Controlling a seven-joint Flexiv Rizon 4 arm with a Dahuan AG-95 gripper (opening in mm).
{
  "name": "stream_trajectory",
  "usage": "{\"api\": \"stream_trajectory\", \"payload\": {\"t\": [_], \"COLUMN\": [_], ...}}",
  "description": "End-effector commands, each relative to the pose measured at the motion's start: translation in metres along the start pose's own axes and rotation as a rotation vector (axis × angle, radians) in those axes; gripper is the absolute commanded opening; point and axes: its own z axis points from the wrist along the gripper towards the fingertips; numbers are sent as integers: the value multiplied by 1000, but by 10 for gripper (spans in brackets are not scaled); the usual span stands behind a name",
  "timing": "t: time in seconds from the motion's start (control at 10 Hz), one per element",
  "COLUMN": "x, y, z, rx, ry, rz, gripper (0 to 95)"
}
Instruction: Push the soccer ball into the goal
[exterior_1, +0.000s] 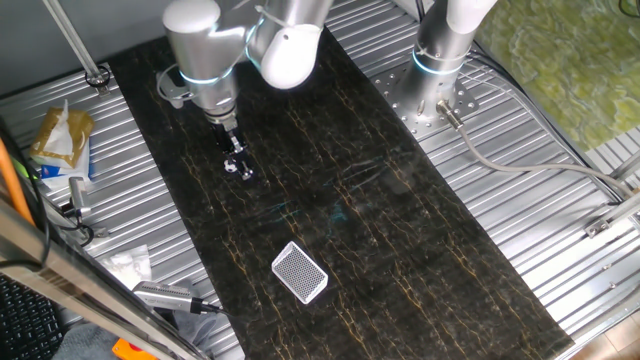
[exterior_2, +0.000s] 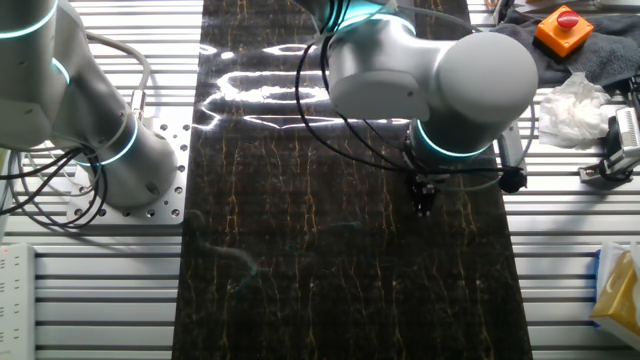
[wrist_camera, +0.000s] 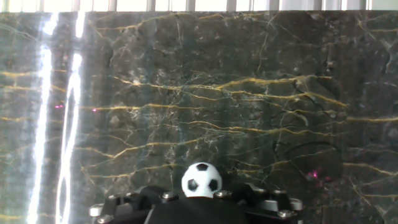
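Gripper (exterior_1: 238, 165) low on the slab (exterior_1: 400, 240), ball (wrist_camera: 201, 180) touching its tip. Goal (exterior_1: 299, 272) sits well apart at 5 o'clock. Finger gap: can't tell.

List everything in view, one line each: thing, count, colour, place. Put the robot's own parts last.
soccer ball: one, white with black patches, on the slab right at the gripper's tip.
goal: one, white frame with grey mesh, on the slab's near end in one fixed view, apart from the ball.
slab: one, black with gold veins, on the ribbed metal table.
red button: one, on an orange box, beside the slab.
crumpled paper: one clump, white, near the button.
second arm: one, silver, bolted beside the slab.
working arm: one, silver.
gripper: one, black, low over the slab; open or shut cannot be told.
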Motion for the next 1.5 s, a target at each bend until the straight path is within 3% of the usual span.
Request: {"api": "stream_trajectory", "payload": {"t": [0.1, 0.3, 0.4, 0.8, 1.1, 1.2, 1.3, 1.4, 1.5], "x": [-1, -7, -9, -9, -9, -9, -9, -9, -9], "y": [2, 10, 12, 13, 13, 13, 13, 13, 13], "z": [-1, 1, 4, 4, 4, 4, 4, 4, 4], "rx": [57, 127, 146, 183, 210, 216, 247, 303, 329], "ry": [8, 20, 24, 40, 47, 37, 36, 38, 26], "rz": [-51, -122, -159, -258, -273, -276, -275, -302, -333], "gripper": [950, 950, 950, 950, 950, 760, 760, 760, 760]}}
